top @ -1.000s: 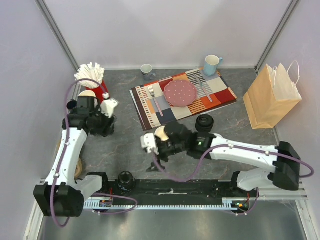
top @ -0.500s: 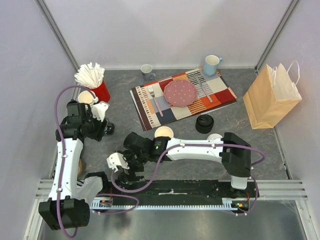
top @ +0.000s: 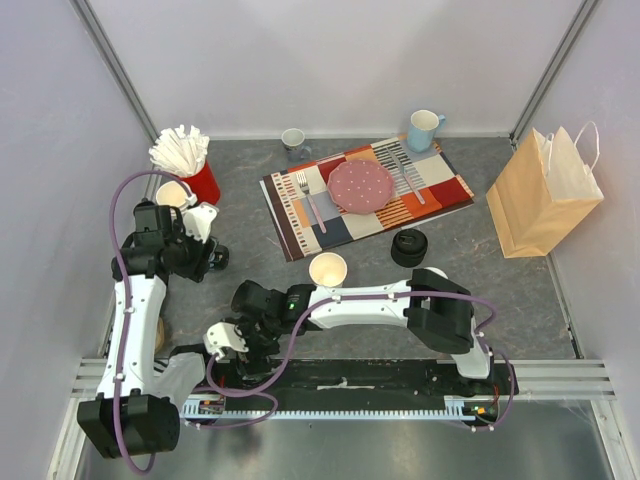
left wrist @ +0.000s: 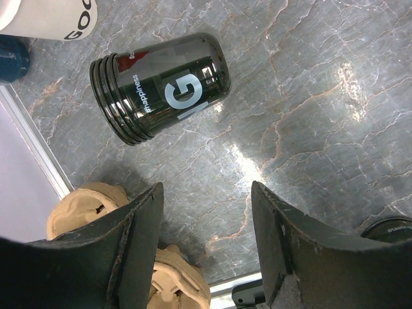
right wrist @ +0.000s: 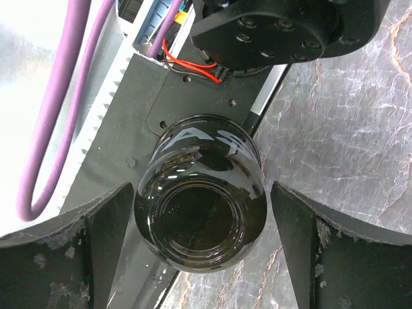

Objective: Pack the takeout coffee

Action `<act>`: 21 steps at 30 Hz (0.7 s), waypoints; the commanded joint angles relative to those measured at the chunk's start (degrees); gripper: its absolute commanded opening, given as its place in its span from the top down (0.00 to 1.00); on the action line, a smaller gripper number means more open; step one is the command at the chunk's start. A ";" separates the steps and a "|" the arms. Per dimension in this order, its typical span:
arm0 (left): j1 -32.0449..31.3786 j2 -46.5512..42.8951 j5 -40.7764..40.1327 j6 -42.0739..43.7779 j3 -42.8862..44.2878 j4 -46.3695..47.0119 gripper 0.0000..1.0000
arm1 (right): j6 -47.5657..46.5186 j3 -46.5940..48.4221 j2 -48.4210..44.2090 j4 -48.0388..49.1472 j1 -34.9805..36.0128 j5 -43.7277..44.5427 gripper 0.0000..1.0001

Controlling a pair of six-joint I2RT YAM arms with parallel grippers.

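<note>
STEP: first coffee pick-up | NEAR: right gripper (right wrist: 201, 270), jaws spread wide either side of the glossy black round cup (right wrist: 196, 193), which stands on the black base rail (right wrist: 161, 122) and is not yet clamped | MID: left gripper (left wrist: 206, 238), jaws parted and empty above the bench (left wrist: 322, 96) | NEXT: jaws to be closed squarely, cup to be carried to the brown paper bag (top: 540, 195), far right.

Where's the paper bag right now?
Top view: the brown paper bag stands upright at the far right, just right of the striped placemat and light-blue mug.

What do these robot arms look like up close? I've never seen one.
The left arm and right arm are white tubes with black joints, each trailed by a looping purple cable. The left end effector and right end effector each have two flat black fingers with scuffed grey edges.
</note>
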 commanded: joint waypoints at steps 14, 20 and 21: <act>0.29 1.86 3.19 -0.67 1.88 0.84 0.38 | -2.66 -0.05 -4.40 0.84 0.23 2.16 0.37; 0.20 2.39 5.64 -4.18 8.27 1.90 0.39 | 1.19 -5.58 -14.22 5.13 -3.46 6.56 0.35; 0.20 2.65 5.82 -5.15 9.77 2.94 0.40 | 2.16 -6.46 -15.73 6.19 -5.12 7.00 0.36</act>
